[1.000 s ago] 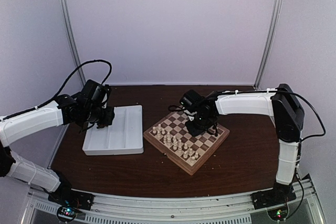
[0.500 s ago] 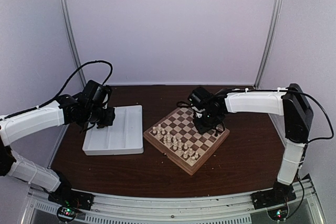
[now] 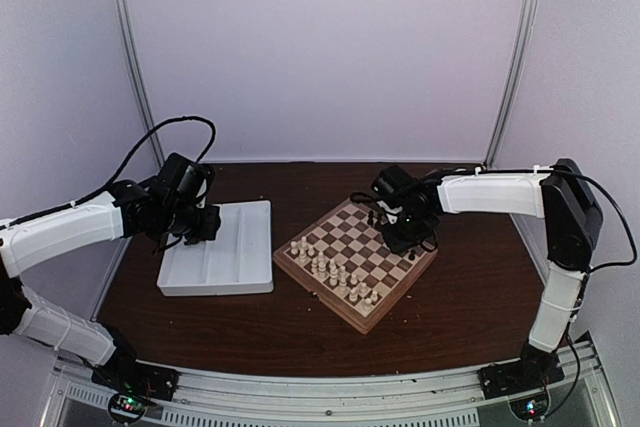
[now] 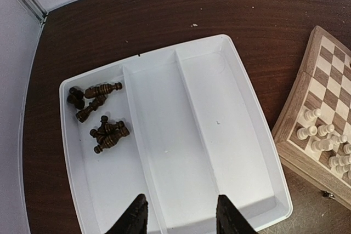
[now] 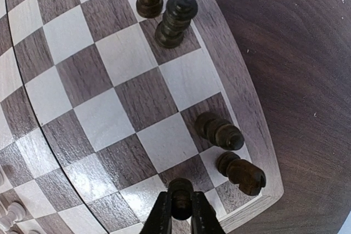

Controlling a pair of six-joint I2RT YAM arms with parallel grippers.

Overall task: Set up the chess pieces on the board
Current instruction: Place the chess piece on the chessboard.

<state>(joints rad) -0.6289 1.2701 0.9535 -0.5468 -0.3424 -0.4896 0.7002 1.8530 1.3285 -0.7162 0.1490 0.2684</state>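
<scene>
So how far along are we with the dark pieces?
Done: four dark pieces sit along the board's edge, and the cream pieces are on it too. In hand: the right gripper clamps a fifth piece. Left: loose pieces lying in the tray, with the open left gripper above.

Pale walls (image 3: 320, 47) (metal corner posts (image 3: 515, 57)) enclose a dark table (image 3: 470, 297).

Board (image 5: 82, 75): light and dark wood squares, grain is seen, satin finish. Chess pieces (image 5: 174, 21): dark turned wood, slight gloss is noted. Tray (image 4: 197, 124): white plastic, smooth, matt. Bench (image 5: 296, 53): dark wood-grain surface, smooth, low sheen.
</scene>
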